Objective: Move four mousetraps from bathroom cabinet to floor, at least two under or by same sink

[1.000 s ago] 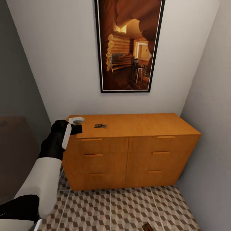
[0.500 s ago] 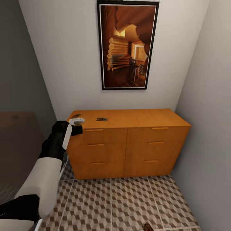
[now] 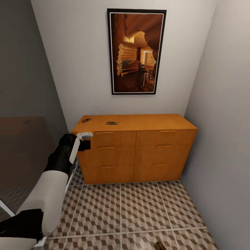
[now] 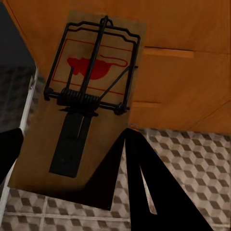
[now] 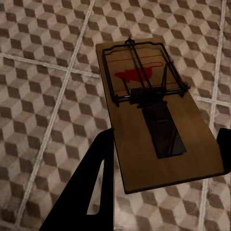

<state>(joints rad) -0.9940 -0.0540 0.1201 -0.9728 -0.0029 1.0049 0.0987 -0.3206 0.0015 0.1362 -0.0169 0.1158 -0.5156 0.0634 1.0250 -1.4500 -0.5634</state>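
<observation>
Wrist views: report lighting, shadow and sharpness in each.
Left wrist view: the held mousetrap is sharp, its lower board dimmer, and the end effector fingers are black silhouettes without detail. Right wrist view: even light, crisp mousetrap and floor tiles, no glare; the finger again pure black.

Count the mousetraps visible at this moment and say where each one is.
4. Two lie on the cabinet top: one near its left end, one further right. One is in the left gripper, one in the right gripper.
</observation>
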